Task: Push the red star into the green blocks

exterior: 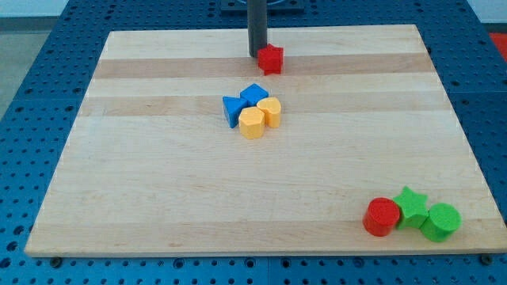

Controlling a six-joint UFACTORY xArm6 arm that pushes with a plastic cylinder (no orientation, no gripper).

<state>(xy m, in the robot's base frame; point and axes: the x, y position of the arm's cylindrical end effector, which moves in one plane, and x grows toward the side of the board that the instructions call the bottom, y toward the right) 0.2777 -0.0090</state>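
Near the view's top, my tip [257, 55], a bare rod holding nothing, touching the red star [271, 59] on its left. Far toward the bottom right, green star [410, 204] and green cylinder [440, 222], beside a red cylinder [382, 217]. Blue and yellow blocks clustered between, slightly left of that diagonal.

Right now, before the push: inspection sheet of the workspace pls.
Surface: wooden board, flat, light.
Job's things: red star near the view's top; green star and green cylinder at bottom right, touching.
Clutter: red cylinder against the green star; two blue blocks and two yellow blocks clustered mid-board.
Grippers: none; my tip sits at the red star's left side.
Cables: nothing seen.
Surroundings: blue perforated table.
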